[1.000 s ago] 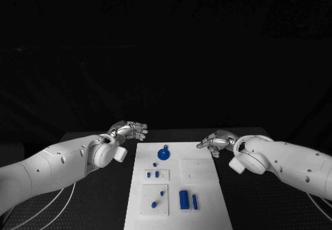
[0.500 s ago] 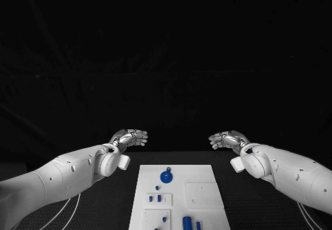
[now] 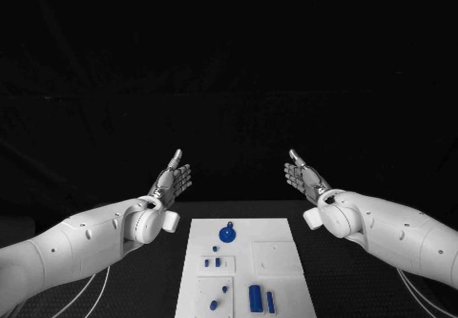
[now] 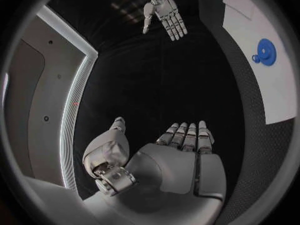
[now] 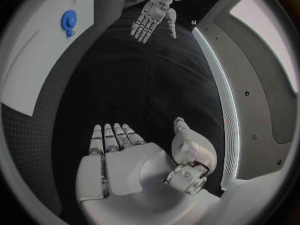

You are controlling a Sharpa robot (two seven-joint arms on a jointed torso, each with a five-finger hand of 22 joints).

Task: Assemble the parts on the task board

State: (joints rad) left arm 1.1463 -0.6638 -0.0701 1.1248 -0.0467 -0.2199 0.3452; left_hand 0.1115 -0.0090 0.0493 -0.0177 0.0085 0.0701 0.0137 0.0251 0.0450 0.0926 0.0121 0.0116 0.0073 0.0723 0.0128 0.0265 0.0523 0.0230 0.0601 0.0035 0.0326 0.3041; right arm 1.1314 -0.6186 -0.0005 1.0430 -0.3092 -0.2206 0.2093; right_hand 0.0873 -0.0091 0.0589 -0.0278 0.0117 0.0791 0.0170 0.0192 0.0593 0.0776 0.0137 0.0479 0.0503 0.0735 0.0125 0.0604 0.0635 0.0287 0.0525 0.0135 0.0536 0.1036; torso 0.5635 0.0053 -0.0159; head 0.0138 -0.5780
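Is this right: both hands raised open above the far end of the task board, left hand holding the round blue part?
Not quite. The left hand holds nothing; like the right hand, it is raised with fingers extended. The head view shows the round blue part lying on the task board.

The white board (image 3: 243, 265) lies flat on the table, below and between the raised left hand (image 3: 172, 180) and right hand (image 3: 304, 177). Small blue parts (image 3: 227, 233) sit on it, a round one nearest the hands.
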